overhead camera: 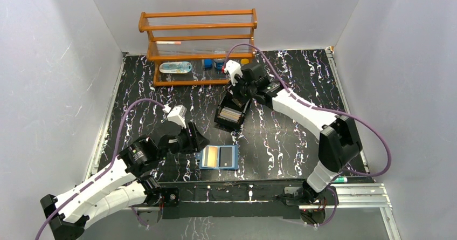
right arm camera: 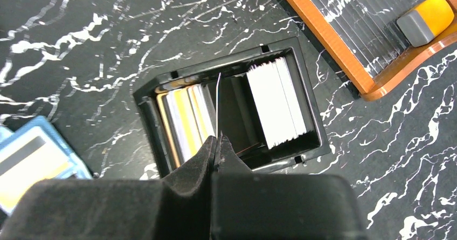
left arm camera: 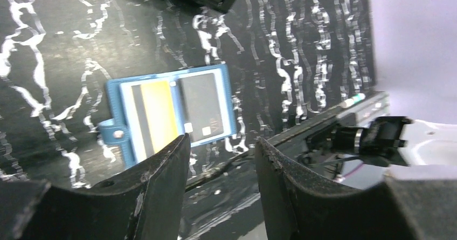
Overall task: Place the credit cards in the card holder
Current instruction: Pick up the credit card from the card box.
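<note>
Right gripper [right arm camera: 217, 144]: the fingers are pressed together on one thin card [right arm camera: 217, 108], which is seen edge-on and stands upright over the box [right arm camera: 161, 83].
Card in grip: it is held by its near end, at the divider between the two compartments. Whether it has been lifted clear of the box cannot be told.
Cards in box: a tan stack [right arm camera: 183, 121] is stood in the left compartment and a white stack [right arm camera: 277, 102] in the right one.
Left gripper [left arm camera: 221, 151]: the fingers are held apart with nothing between them, well above the table [left arm camera: 64, 46].
Holder [overhead camera: 219, 157]: it is laid open and flat near the front edge of the table, between the two arm bases. Two cards, one yellow and one dark, are seen in it.
Key relation: from the right fingers the holder lies toward the arm bases and slightly to the robot's left, well apart from the box. In the right wrist view only its corner is seen, at the lower left.
Long axis: the holder's long side is run left to right across the table, while the gripped card is upright. It is judged that the card must be tipped flat before a slot can be met.
Nearer arm: the left gripper is just beside the holder's left edge and is judged to be placed for steadying it. The card is held by the right arm, by which it must be carried.
</note>
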`<state>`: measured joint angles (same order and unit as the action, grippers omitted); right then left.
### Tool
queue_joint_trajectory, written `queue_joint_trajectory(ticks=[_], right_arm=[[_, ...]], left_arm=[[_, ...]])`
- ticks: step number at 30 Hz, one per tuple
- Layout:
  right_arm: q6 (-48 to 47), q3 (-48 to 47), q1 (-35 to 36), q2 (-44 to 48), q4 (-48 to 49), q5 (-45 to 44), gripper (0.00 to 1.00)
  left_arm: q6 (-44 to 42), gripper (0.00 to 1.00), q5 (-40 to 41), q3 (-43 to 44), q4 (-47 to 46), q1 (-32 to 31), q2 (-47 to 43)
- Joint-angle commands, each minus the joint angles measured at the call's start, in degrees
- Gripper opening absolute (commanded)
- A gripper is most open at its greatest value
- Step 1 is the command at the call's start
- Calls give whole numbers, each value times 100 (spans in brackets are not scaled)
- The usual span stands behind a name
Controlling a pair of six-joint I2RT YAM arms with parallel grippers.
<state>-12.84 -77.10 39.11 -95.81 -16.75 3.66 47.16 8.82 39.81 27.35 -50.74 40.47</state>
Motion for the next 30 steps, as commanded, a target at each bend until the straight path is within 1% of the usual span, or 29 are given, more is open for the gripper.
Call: queue_joint_trajectory(ticks=[1,4,7,11,14,16,18,23,26,30], right_arm=[[824,65,59,751,145,353,0],[1698,430,148,1261,479,398,0],[2616,950,165,1852,913,485,0],[3760,2032,171,2722,2075,883,0],[4479,2602,184,3256,2682,1116,0],[5225,3102,193,3588,3402,1350,0],[5758,3560,207,3889,4151,1565,0],[6370,4024,250,4380,4653,1524,0],[6802,4297,259,4483,5268,1629,0],[7180,4539,311,4500,5753,1639,0]], left_arm=[[502,46,-530,-40,-856,-16,-4],[749,47,-774,-46,-1300,-19,13],[881,49,-707,51,-1535,-16,-35],[1008,49,-347,166,-1739,-15,-139],[1153,49,-177,-34,-2224,-19,-313],[1177,49,-150,-162,-2587,-20,-394],[1132,49,-181,-181,-2804,-18,-382],[934,55,-445,-5,-3052,-20,-62],[835,57,-747,56,-3445,-21,182],[815,56,-1045,25,-3877,-20,408]])
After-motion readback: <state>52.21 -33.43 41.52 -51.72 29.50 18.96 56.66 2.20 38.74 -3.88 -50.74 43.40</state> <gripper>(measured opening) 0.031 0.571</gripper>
